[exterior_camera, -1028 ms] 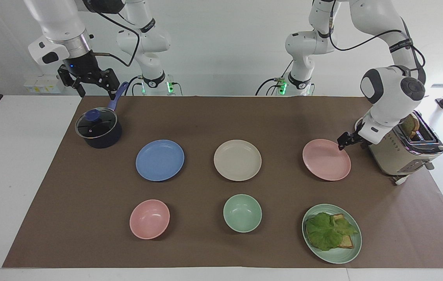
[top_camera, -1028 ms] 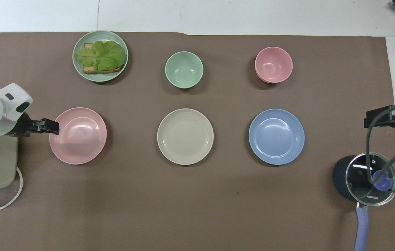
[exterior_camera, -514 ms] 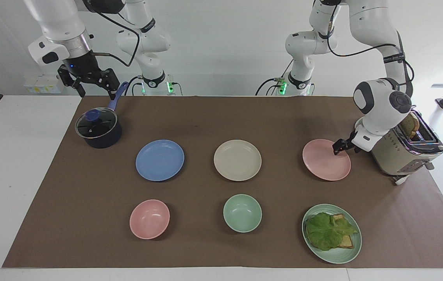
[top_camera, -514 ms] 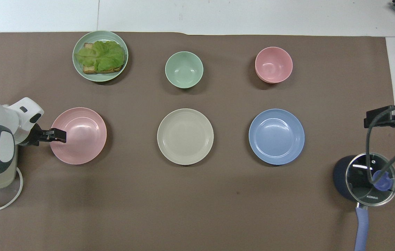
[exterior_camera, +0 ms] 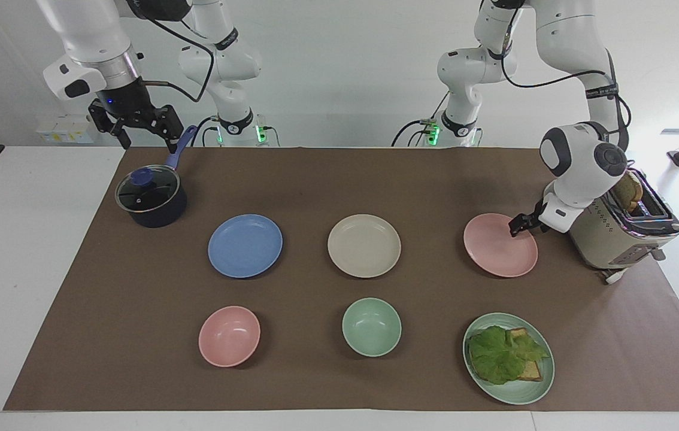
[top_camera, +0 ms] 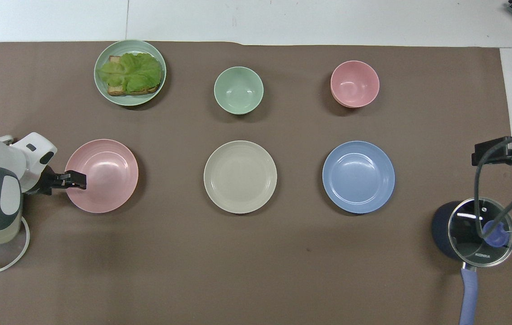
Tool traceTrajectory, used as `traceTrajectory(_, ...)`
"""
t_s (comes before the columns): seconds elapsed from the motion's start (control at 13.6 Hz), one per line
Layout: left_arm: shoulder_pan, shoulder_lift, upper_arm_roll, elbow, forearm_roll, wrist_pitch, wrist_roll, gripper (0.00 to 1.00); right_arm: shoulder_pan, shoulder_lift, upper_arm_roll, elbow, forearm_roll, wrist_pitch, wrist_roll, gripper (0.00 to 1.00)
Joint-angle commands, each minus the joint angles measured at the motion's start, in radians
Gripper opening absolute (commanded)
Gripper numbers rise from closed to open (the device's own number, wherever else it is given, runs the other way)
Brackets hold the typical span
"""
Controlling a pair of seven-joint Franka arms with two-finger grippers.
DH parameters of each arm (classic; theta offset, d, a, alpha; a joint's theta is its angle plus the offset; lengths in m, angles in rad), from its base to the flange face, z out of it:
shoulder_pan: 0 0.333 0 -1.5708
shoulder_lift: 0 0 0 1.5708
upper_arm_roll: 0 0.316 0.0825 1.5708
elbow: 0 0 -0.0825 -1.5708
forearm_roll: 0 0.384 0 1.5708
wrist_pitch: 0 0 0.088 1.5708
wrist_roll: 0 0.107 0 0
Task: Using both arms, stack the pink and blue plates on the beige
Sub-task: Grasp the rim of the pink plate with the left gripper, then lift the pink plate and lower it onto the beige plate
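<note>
Left end effector (exterior_camera: 517,225) has slid in from the beige toaster (exterior_camera: 621,233) and is now sitting over the round matte pale pink plate's (exterior_camera: 498,246) rim; finger gap: can't tell. Plate is lying flat beside the toaster. Only the facing view is showing the right end effector (exterior_camera: 141,129) whole, spread wide, waiting above the dark saucepan (exterior_camera: 151,199).

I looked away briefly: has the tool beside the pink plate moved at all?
Yes. The left tool has slid away from the toaster, from the pink plate's rim to over its edge.
</note>
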Motion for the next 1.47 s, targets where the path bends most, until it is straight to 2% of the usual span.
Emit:
traceTrajectory(0.0,0.007,-0.019,-0.006,-0.028,0.006,0.018,-0.036,0.17,-0.008,-0.013,0.000,-0.005,0.017,0.003,-0.017,1.00)
traceTrajectory(0.07,0.007,-0.017,-0.006,-0.026,0.006,0.018,-0.038,0.02,-0.010,-0.013,0.000,-0.005,0.017,0.003,-0.017,1.00)
traceTrajectory(0.15,0.007,-0.017,-0.006,-0.026,0.006,0.018,-0.039,0.00,-0.010,-0.013,0.000,-0.005,0.017,0.003,-0.017,1.00)
traceTrajectory(0.44,0.010,-0.019,-0.006,0.008,0.000,-0.053,-0.035,0.00,-0.008,-0.013,0.000,-0.005,0.017,0.003,-0.017,1.00)
traceTrajectory(0.66,0.007,-0.028,-0.006,0.112,-0.018,-0.215,-0.033,0.00,-0.010,-0.013,0.000,-0.005,0.017,0.003,-0.017,1.00)
traceTrajectory(0.81,0.004,-0.035,-0.006,0.182,-0.093,-0.309,-0.036,0.00,-0.008,-0.013,0.000,-0.005,0.017,0.003,-0.017,1.00)
traceTrajectory(1.1,-0.020,-0.065,-0.024,0.181,-0.287,-0.326,-0.052,0.00,-0.008,-0.013,0.000,-0.005,0.017,0.003,-0.017,1.00)
traceTrajectory(1.25,-0.100,-0.066,-0.034,0.176,-0.333,-0.309,-0.119,0.00,-0.010,-0.013,0.000,-0.005,0.017,0.003,-0.017,1.00)
traceTrajectory(1.39,-0.228,-0.065,-0.034,0.173,-0.358,-0.240,-0.246,0.00,-0.010,-0.013,0.000,-0.005,0.017,0.003,-0.017,1.00)
